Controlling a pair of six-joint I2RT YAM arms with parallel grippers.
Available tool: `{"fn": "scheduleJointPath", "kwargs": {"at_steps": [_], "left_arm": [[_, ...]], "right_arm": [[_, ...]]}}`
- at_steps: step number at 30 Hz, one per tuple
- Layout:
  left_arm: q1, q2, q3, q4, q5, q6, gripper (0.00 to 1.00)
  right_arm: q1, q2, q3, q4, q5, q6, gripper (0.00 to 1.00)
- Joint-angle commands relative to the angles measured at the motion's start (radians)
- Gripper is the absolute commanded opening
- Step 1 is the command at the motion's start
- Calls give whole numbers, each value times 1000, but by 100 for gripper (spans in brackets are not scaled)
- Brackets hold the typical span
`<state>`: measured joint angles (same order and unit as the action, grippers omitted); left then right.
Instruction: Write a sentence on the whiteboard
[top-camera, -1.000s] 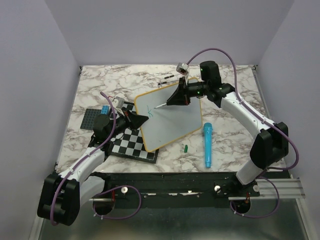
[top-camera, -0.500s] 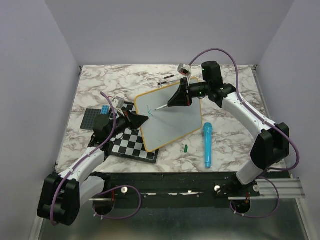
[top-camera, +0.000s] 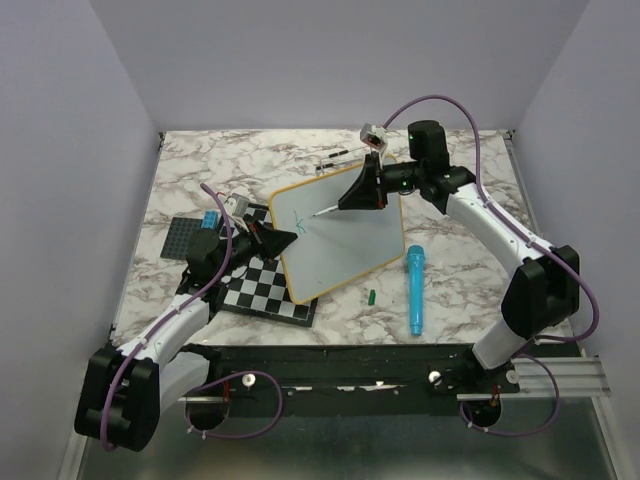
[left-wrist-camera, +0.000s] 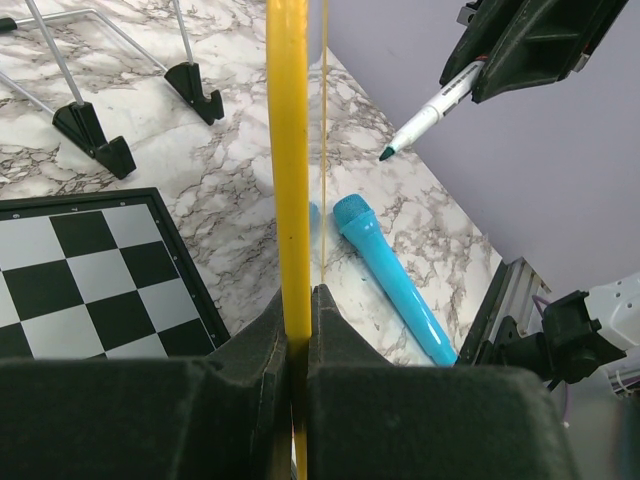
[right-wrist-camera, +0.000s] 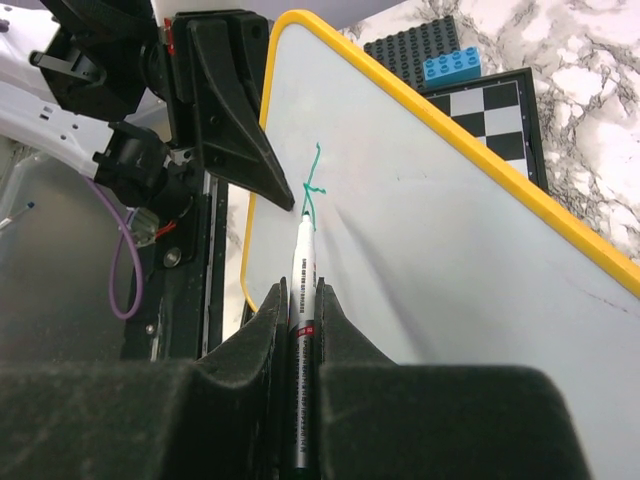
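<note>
The whiteboard (top-camera: 345, 240), white with a yellow frame, is held tilted above the table. My left gripper (top-camera: 283, 239) is shut on its left frame edge (left-wrist-camera: 290, 150). My right gripper (right-wrist-camera: 303, 292) is shut on a thin white marker (right-wrist-camera: 303, 262), also seen from above as the marker (top-camera: 325, 210). Of the sentence, only a small green mark (right-wrist-camera: 314, 185) shows near the board's left corner. The marker tip sits to the right of this mark. In the left wrist view the marker tip (left-wrist-camera: 386, 154) stands a little off the board's face.
A checkered board (top-camera: 262, 288) lies under the whiteboard's left corner. A blue toy microphone (top-camera: 414, 290) and a small green cap (top-camera: 370, 296) lie on the marble table to the right. A black baseplate with a blue brick (top-camera: 209, 219) is at the left. A wire stand (top-camera: 335, 155) lies behind.
My right gripper has drawn back slightly up and to the right with the marker. The left gripper and the whiteboard have stayed put.
</note>
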<state>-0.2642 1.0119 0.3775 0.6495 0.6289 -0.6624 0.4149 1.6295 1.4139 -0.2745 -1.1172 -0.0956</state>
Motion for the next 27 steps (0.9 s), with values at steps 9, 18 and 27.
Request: {"fn": "scheduleJointPath", "kwargs": {"at_steps": [9, 18, 27], "left_arm": [[-7, -4, 20, 61, 45, 29, 0], [-7, -3, 21, 61, 46, 30, 0], [-7, -9, 21, 55, 46, 32, 0]], "right_arm": [[16, 43, 36, 107, 22, 77, 1], [38, 76, 46, 133, 71, 127, 1], [38, 89, 43, 98, 117, 117, 1]]}}
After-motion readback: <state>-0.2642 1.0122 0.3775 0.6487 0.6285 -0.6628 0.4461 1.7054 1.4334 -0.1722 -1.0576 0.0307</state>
